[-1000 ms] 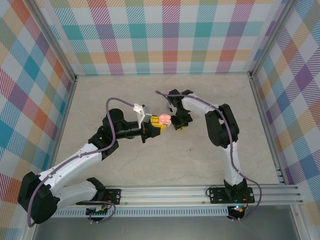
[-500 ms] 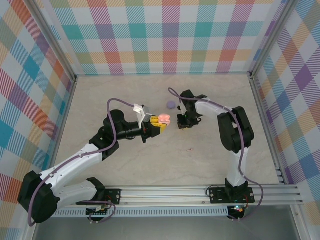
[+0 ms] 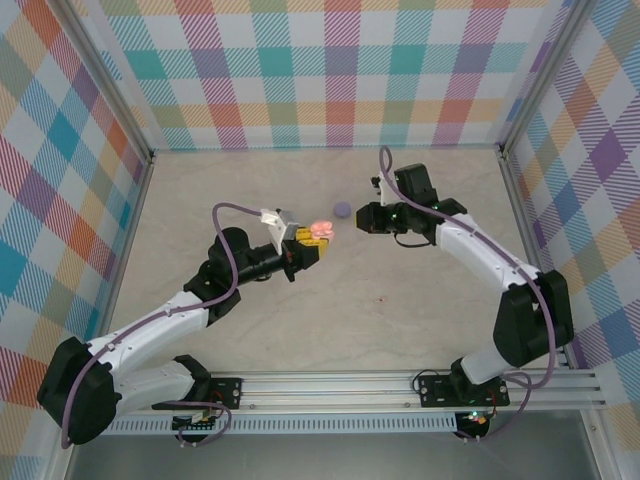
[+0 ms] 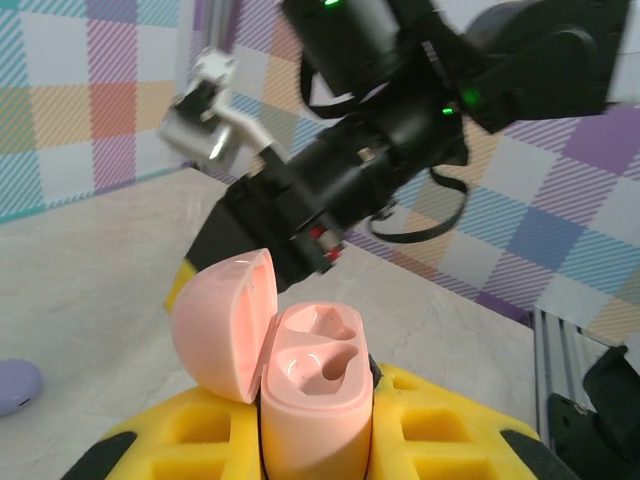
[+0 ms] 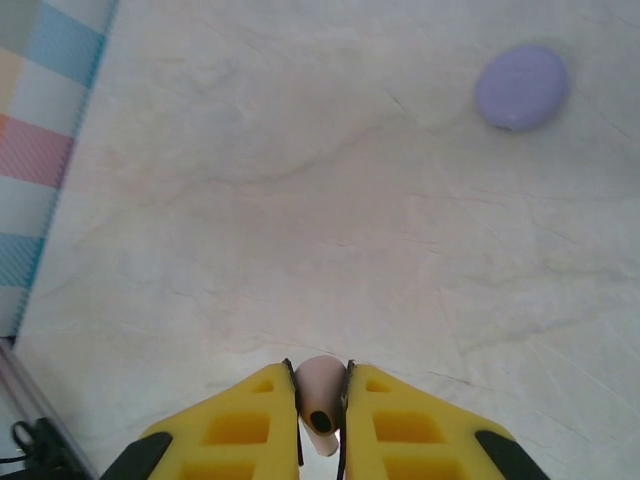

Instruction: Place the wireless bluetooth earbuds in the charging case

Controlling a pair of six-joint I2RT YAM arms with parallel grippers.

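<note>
1. left gripper [image 4: 315,445]: clenched on the charging case [image 4: 315,390]. the yellow pads [image 4: 180,440] clamp the lower body of the case from both sides and carry it off the table [image 5: 300,200].
2. reason for hold: the case sits upright with its lid [image 4: 225,320] hinged open toward 10 o'clock. both sockets face up and out, and both look empty. this presents the openings to the other arm, so i judge the left side acts as a fixture only.
3. right gripper [image 5: 320,420]: jaws nearly closed, grasping one earbud [image 5: 318,395]. it is a small pale-pink piece pinched between the fingertips, with the dark port end toward the wrist cam. only the tip protrudes, which leaves the free end available for insertion.
4. relative pos, top view: the right gripper [image 3: 368,218] is at approx 3 o'clock of the case [image 3: 320,232], near it but apart, w/ no contact.
5. purple disc [image 3: 342,209]: flat on the table at approx 1 o'clock of the case. not held and not part of the job.
6. status, est.: pick done, insertion not yet begun. next req: align the earbud w/ a socket.
</note>
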